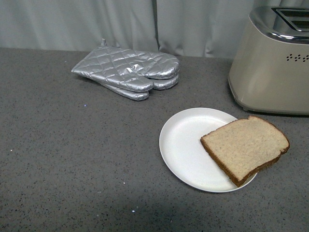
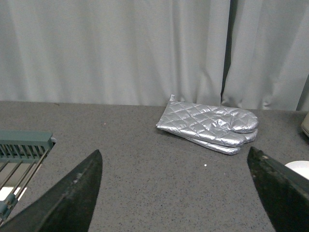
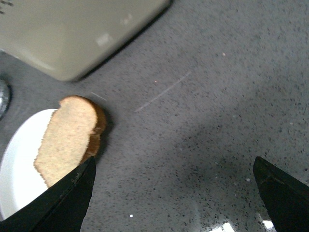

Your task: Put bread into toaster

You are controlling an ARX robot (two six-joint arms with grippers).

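Bread (image 1: 244,147) lies ungrasped on the plate (image 1: 181,140); left pincer (image 2: 171,155) and right pincer (image 3: 174,163) both gape, so the right should reach for it.

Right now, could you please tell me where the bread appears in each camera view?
Front view: bread lower right, overhanging the white plate's rim, before the toaster.
Left wrist view: bread not in it; only a sliver of the plate shows.
Right wrist view: bread on the plate, near the toaster's corner.
Shared landmark: the white plate.

Front view angled down, right wrist view shares bread (image 1: 245,147)
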